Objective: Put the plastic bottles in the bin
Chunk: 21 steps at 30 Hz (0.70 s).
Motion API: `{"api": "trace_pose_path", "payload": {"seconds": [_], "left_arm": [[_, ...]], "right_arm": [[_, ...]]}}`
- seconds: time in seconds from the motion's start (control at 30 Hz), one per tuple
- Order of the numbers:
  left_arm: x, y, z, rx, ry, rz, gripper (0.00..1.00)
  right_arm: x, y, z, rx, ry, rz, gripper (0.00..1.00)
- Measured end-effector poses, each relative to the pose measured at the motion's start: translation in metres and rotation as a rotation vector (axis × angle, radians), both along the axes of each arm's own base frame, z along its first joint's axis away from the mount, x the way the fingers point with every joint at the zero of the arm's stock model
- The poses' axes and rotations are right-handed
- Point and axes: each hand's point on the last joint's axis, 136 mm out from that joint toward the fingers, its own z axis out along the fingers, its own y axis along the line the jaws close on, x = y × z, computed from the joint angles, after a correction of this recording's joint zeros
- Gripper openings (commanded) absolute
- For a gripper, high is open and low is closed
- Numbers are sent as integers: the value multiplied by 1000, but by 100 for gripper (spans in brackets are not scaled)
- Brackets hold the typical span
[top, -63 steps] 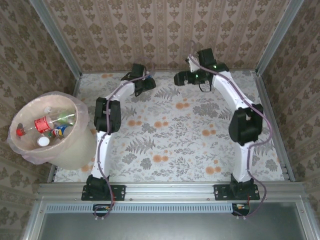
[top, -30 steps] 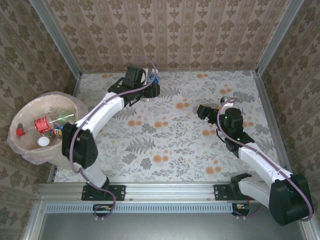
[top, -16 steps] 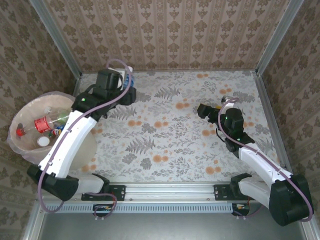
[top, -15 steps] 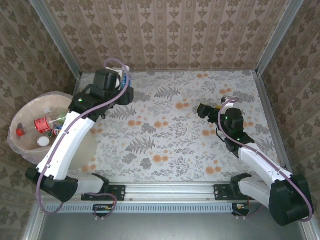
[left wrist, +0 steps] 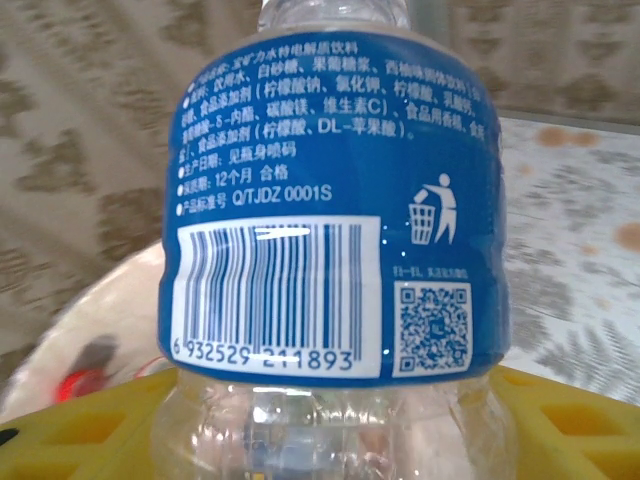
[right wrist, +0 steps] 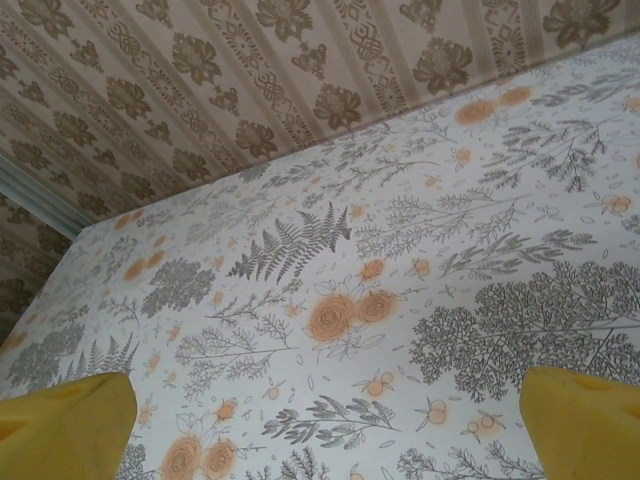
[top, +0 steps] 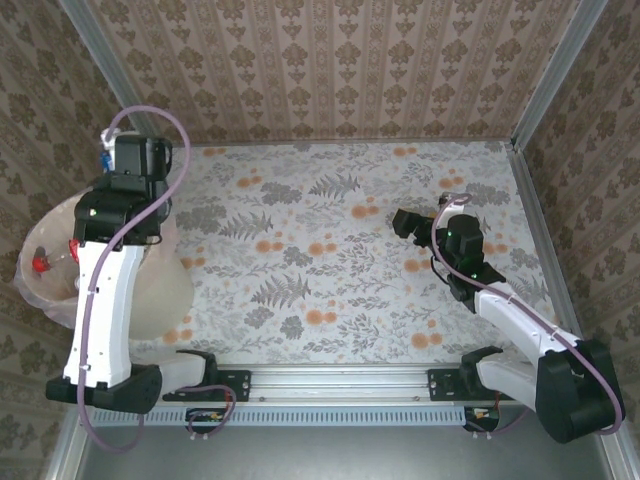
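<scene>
One flowered tabletop (top: 350,280) spans the enclosure, with patterned walls (top: 330,60) on three sides and metal posts in the far corners. Off its left edge stands the bin (top: 165,285), a pale tub lined with a clear bag.

The left arm (top: 100,290) reaches up and across the bin, hiding much of its mouth from the top camera. The right arm (top: 510,315) lies low over the right side of the tabletop, well apart from the bin.

Past the left arm, a few bottles (top: 40,263) show inside the bin, one with a red label.

The left jaws pinch a blue bottle (top: 103,158) near the bin's far rim, close to the left wall. Whether it hangs over the mouth itself I cannot tell. In the left wrist view this blue bottle (left wrist: 335,200) sits between the yellow fingers (left wrist: 570,420), barcode and QR code toward the lens. It blocks most of the scene behind, though the bin's rim (left wrist: 100,320) curves past at lower left.

The right jaws stand spread wide, with nothing between them. The right wrist view has their yellow fingertips (right wrist: 65,425) at the lower corners, above bare tabletop (right wrist: 350,250).
</scene>
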Motion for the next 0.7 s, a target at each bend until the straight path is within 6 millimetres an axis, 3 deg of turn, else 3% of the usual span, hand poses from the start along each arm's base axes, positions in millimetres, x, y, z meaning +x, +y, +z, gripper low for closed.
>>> {"api": "trace_pose_path", "payload": {"seconds": [0.2, 0.37, 0.53, 0.7], "left_arm": [[-13, 48, -7, 6, -40, 241, 67], [-21, 80, -18, -60, -84, 393, 68], [-19, 108, -56, -183, -108, 497, 72], [-9, 115, -78, -289, -169, 552, 75]], "right_arm": [[14, 9, 23, -19, -25, 42, 100], [22, 19, 57, -41, -85, 97, 100], [27, 28, 75, -46, -104, 142, 100], [27, 34, 82, -43, -110, 180, 100]]}}
